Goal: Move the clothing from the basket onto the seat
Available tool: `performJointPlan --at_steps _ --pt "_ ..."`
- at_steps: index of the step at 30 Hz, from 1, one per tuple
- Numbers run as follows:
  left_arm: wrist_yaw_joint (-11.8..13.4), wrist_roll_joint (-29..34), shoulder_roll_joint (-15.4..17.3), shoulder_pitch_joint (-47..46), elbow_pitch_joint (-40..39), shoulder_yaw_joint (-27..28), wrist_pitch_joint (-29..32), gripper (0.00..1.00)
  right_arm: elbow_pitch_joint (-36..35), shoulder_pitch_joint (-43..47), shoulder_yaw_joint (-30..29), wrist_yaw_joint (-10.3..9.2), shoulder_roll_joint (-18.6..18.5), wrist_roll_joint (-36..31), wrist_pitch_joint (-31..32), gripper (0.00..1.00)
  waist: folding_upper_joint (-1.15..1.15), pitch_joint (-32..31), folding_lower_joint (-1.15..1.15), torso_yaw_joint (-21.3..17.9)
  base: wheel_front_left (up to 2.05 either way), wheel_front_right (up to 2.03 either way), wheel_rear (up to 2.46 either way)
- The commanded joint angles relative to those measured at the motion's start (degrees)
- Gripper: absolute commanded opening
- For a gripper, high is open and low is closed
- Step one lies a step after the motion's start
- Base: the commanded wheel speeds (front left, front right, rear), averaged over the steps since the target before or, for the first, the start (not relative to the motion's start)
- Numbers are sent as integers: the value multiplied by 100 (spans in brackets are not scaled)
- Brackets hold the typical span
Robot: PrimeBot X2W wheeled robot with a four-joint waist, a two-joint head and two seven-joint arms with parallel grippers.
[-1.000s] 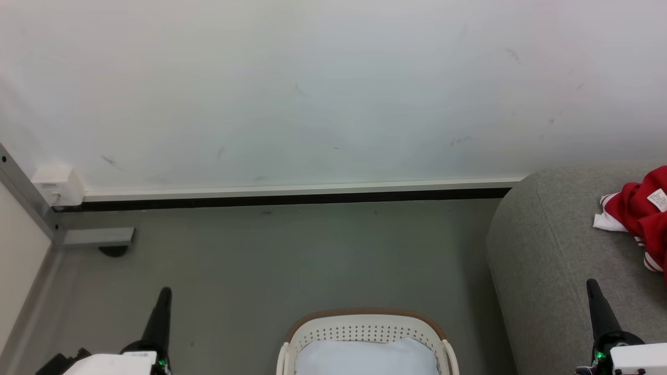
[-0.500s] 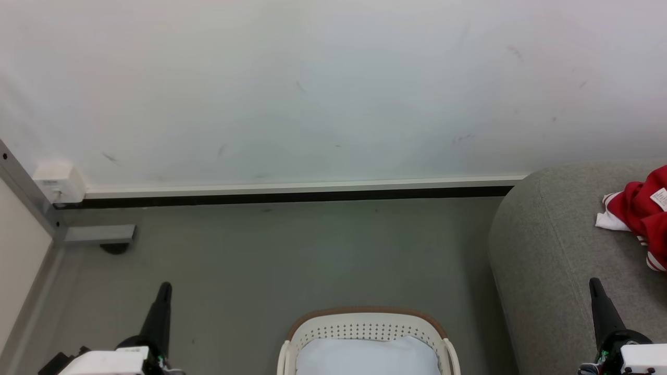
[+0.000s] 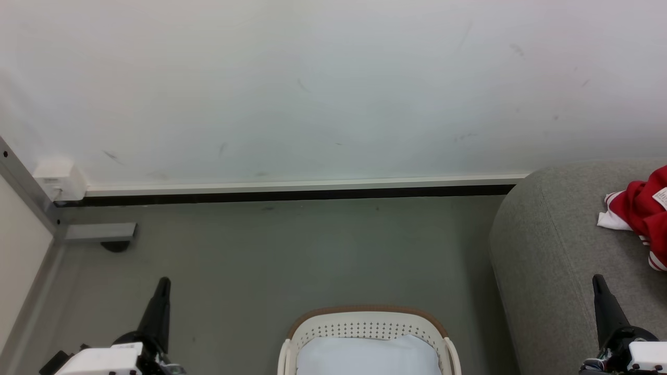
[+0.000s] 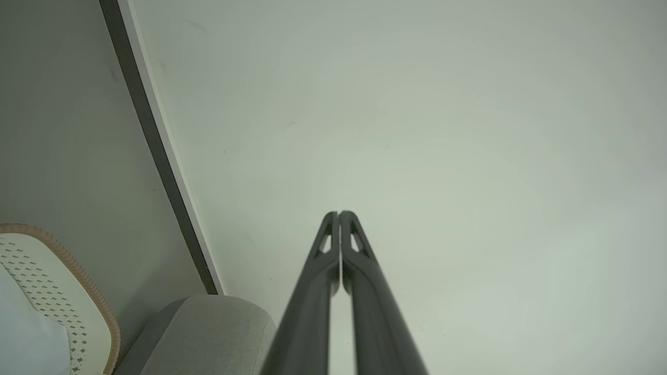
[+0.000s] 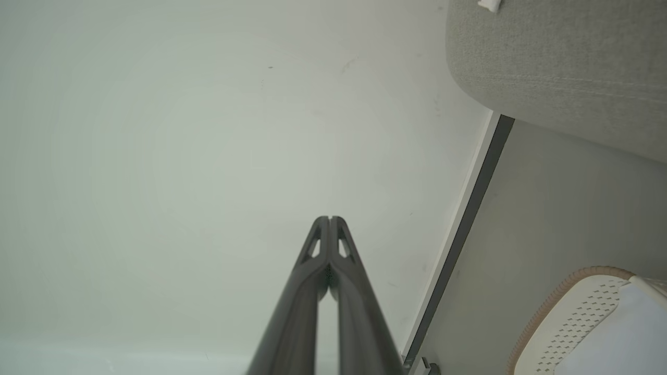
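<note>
Head view: cream basket (image 3: 367,317) at the bottom edge, standing on the grey-green floor (image 3: 271,255) and holding a white liner cloth (image 3: 365,357). Beyond the basket, a scuffed pale wall (image 3: 333,88) with a dark skirting strip (image 3: 292,196) along its foot. Far left of the basket, a small white box (image 3: 58,179) on the wall and a grey metal foot (image 3: 99,232). Right of the basket, the grey seat (image 3: 552,245), with the red clothing (image 3: 641,208) heaped on it, well apart from the basket. On the basket's left, the left gripper (image 3: 162,285); on its right, the right gripper (image 3: 599,284), seen against the seat.

Left wrist view: fingers pressed together, clamped on nothing, pointing at the wall. Seat corner just beside the basket rim.

Right wrist view: fingers likewise together and empty. Seat beyond the basket.

Against a second ago: whole head view slid slightly, so camera moved. Clothing heaped as before, grippers flanking the basket as before.
</note>
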Motion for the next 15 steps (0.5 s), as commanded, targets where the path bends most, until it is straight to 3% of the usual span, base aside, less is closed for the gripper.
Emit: performJointPlan --at_steps 1,15 --pt "-37 -78 42 -48 11 19 31 0 -31 -34 -15 -12 -3 18 21 0 0 -1 0 0 0 0 0" --pt "-37 -78 42 -48 10 19 31 0 -31 -35 -23 -12 3 6 22 0 0 -1 0 0 0 0 0"
